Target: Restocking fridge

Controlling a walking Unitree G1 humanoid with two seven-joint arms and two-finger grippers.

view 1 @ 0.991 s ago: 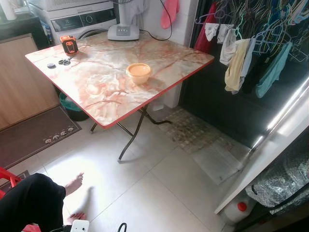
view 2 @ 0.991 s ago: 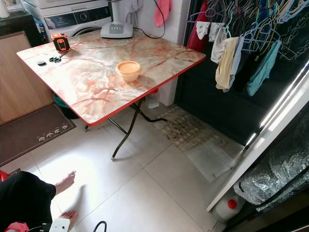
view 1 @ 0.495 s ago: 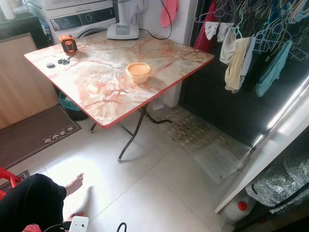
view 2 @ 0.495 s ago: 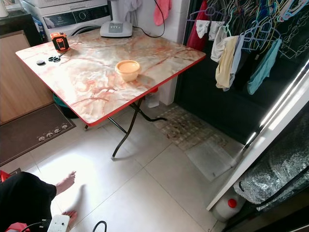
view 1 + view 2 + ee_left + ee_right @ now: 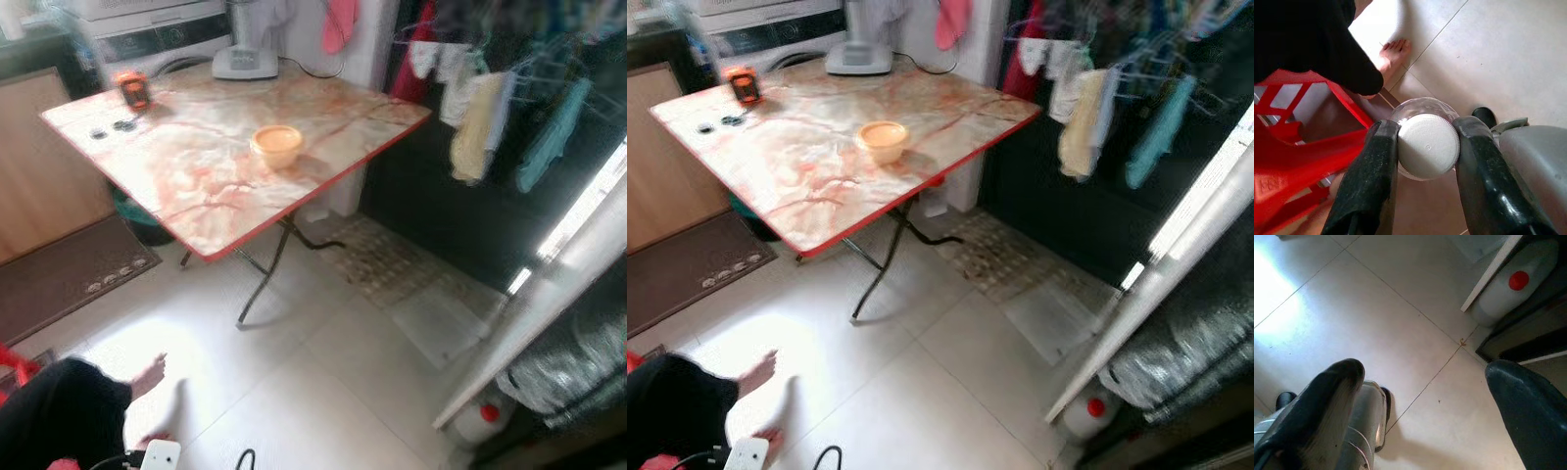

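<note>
White cap point(image 5: 1428, 147), clear body, that's the bottle point(image 5: 1420, 110) my left hand point(image 5: 1426, 147) has pinched by the lid between both fingers, pointing straight down at the floor tiles, long axis running away from my wrist. My right hand point(image 5: 1422, 377) is spread wide with nothing in it, hanging over bare tile.

What matters next, I reckon: I can't make out the fridge in the head view; at the lower right a white upright panel slants across that corner, with something wrapped in foil point(image 5: 563, 357) behind it and a jug with a red cap point(image 5: 1518, 280) on the floor by it.

Marble-look tabletop point(image 5: 196, 166) with an orange bowl point(image 5: 277, 145) sits upper left, well apart. A person's leg and bare foot point(image 5: 1393, 54) plus a red chair point(image 5: 1298, 147) are close by my left hand. Head view's blurry.
</note>
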